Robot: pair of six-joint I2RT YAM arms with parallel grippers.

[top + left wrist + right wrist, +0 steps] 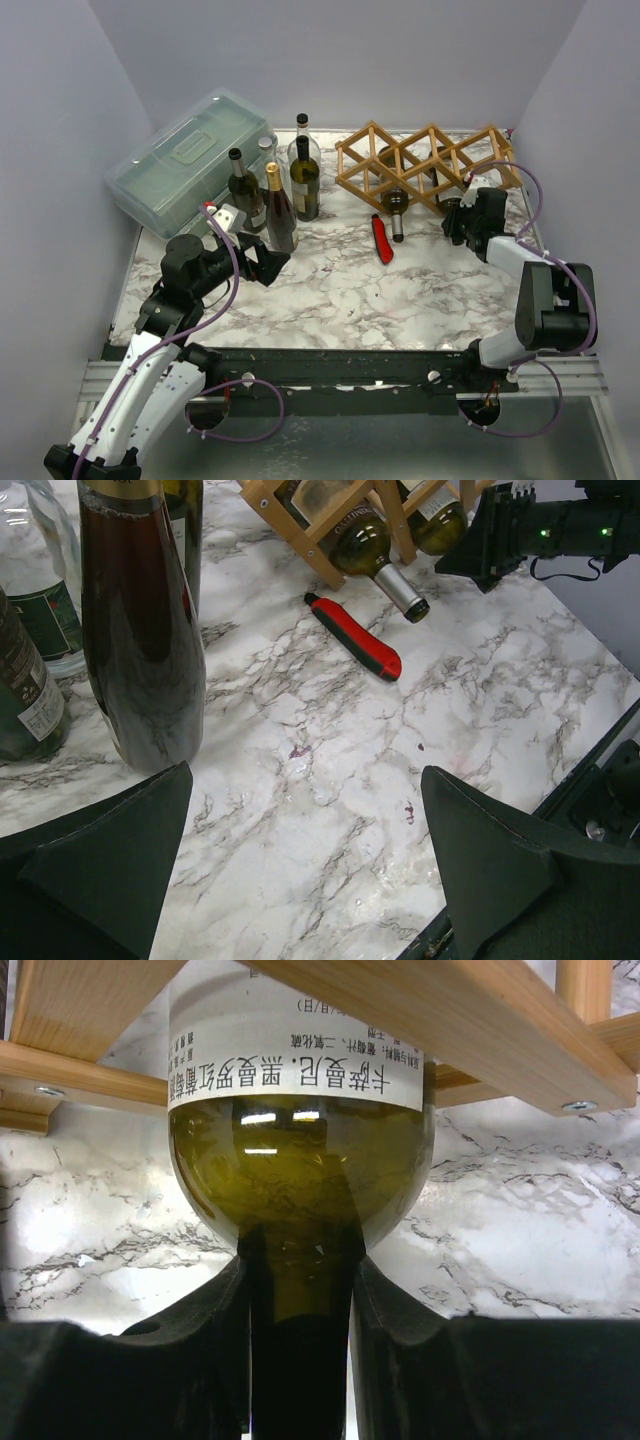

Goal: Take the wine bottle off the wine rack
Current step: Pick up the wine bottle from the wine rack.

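The right gripper (300, 1295) is clamping the neck of the olive-green glass wine bottle (300, 1175), which is lying in a right-hand cell of the light-brown wooden lattice wine rack (425, 160). Its long axis is pointing neck-first into that gripper. The left gripper (265, 262) is gaping, well apart.

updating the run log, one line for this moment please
phase: grasp | right hand: shut on wine bottle neck | wine bottle: in wine rack | left hand: open, holding nothing
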